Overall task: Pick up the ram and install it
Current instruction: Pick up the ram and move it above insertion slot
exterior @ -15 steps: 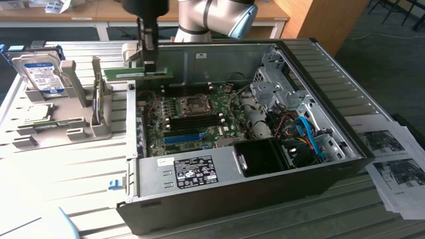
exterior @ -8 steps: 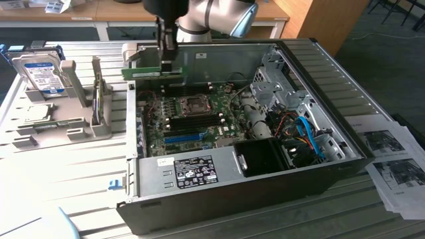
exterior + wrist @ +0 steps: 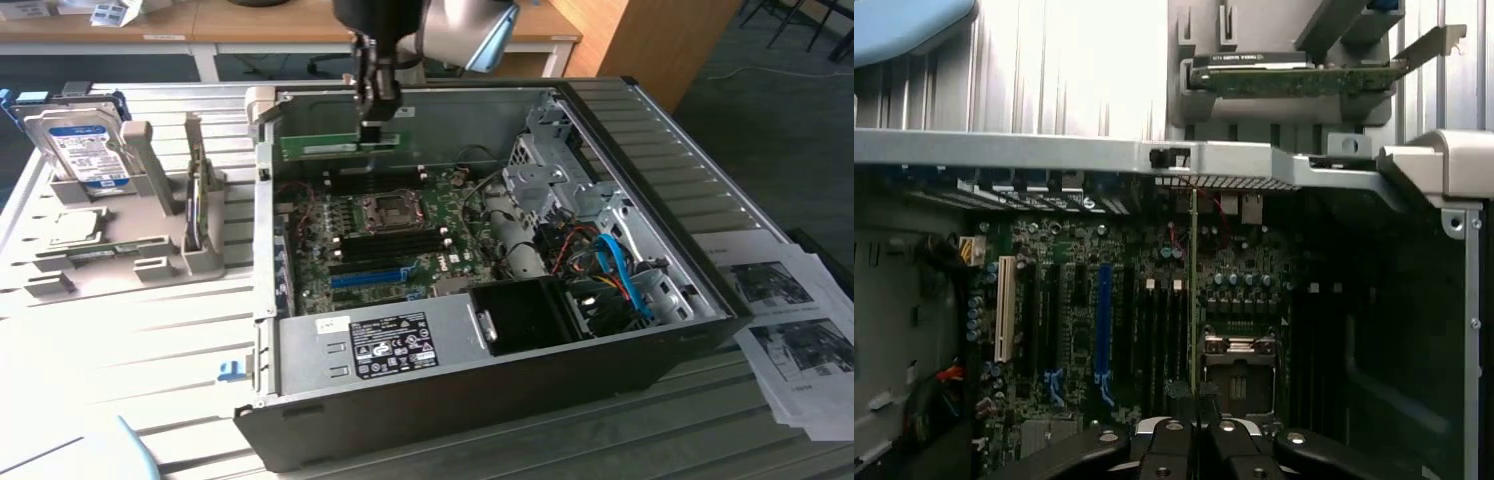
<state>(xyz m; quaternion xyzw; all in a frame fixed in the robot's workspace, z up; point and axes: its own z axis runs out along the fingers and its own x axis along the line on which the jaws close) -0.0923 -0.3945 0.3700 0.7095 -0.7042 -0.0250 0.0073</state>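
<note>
I am pinching the ram (image 3: 1194, 300) between the fingertips of my claw (image 3: 1196, 435). The jaws are drawn in narrow on the stick's upper edge, so it is hanging edge-on beneath me. In the exterior view it is lying level in the air over the open computer case (image 3: 694, 300), clear of the board below.

Under the stick, the black memory slots (image 3: 1164, 330) are running the same way as its length. From my wrist the thin green edge is sitting just beside the nearest slot, between it and the CPU socket (image 3: 1239, 365), rather than over a slot. I am judging that doing this step well means a firm grip and a level stick. Its long edge should be running true to one slot, and its notch matching the slot's key, before any downward push. A tilted stick would be likely to bind at one end. Whether the slot latches are standing open I cannot tell.

Farther along the motherboard (image 3: 441, 265) a blue slot (image 3: 1102, 320) is lying; that one is not the target. Beyond the case wall, a grey rack (image 3: 147, 250) is standing on the desk (image 3: 134, 340), holding a hard drive (image 3: 80, 150).
</note>
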